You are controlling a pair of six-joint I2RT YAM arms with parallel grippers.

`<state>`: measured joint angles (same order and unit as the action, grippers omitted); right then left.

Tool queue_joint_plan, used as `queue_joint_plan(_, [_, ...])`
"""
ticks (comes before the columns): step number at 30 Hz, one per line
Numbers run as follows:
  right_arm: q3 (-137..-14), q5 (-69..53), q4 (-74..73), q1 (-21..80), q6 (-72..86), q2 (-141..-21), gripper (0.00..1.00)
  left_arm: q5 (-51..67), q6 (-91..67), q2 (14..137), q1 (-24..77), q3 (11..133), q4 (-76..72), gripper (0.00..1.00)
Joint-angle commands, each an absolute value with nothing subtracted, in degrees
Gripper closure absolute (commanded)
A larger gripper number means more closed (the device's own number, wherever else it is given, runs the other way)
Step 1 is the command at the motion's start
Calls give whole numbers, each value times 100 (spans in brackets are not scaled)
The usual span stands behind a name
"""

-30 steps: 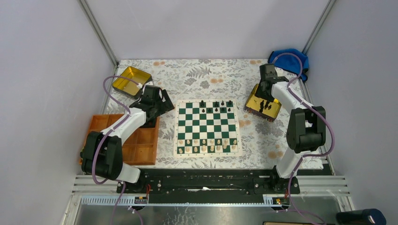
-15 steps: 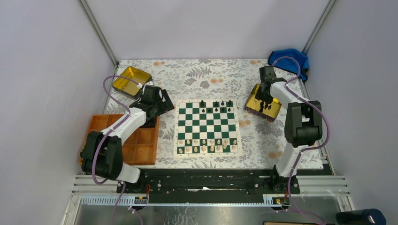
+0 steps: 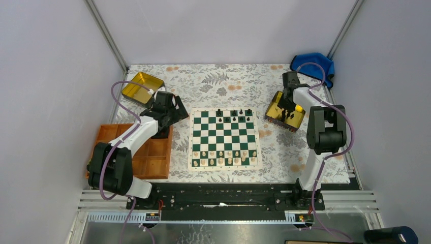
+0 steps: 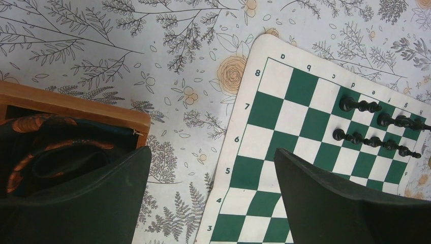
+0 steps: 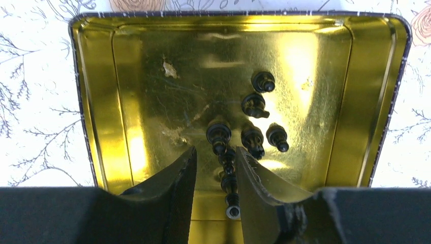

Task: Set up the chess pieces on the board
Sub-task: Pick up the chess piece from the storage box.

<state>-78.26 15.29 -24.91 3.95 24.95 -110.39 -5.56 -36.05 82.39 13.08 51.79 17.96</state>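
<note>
Top view: bright, even, diffuse light from overhead. The pale walls (image 3: 213,30) are uniformly lit. Shadows under the arms on the desk (image 3: 223,81) are faint and soft-edged. Focus is sharp overall, though small items are too tiny to resolve.

Left wrist view: flat, even light. The leaf print and the board (image 4: 305,117) are crisp. The left gripper (image 4: 212,152) fingers render near-black and underexposed, with little surface detail.

Right wrist view: the gold tin (image 5: 142,86) throws strong glare, with white-yellow streaks across its floor and right wall. The desk around it is blown out almost to white. The chess pieces (image 5: 252,104) read as silhouettes with small highlights. The right gripper (image 5: 216,152) fingers are dark and slightly soft in the foreground.
</note>
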Motion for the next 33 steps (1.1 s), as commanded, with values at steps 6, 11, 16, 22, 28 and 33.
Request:
queue_joint_plan(6, [-8226, 1417, -2417, 320, 2514, -11257, 61, -755, -3491, 8297, 1318, 5412, 1917, 1])
queue_joint_plan(11, [-8230, 1390, -2404, 312, 2510, -11332, 64, -765, -3489, 8324, 1318, 5423, 1926, 1])
queue_joint_plan(16, [-8210, 1426, -2400, 308, 2496, -11356, 74, -764, -3464, 8342, 1317, 5433, 1942, 1])
queue_joint_plan(22, [-8176, 1495, -2393, 310, 2471, -11298, 91, -786, -3441, 8299, 1316, 5373, 1956, 1])
queue_joint_plan(28, [-8190, 1518, -2395, 309, 2377, -11115, 100, -800, -3432, 8257, 1318, 5353, 1945, 1])
queue_joint_plan(33, [-8242, 1495, -2401, 312, 2313, -10870, 100, -799, -3437, 8222, 1318, 5320, 1924, 1])
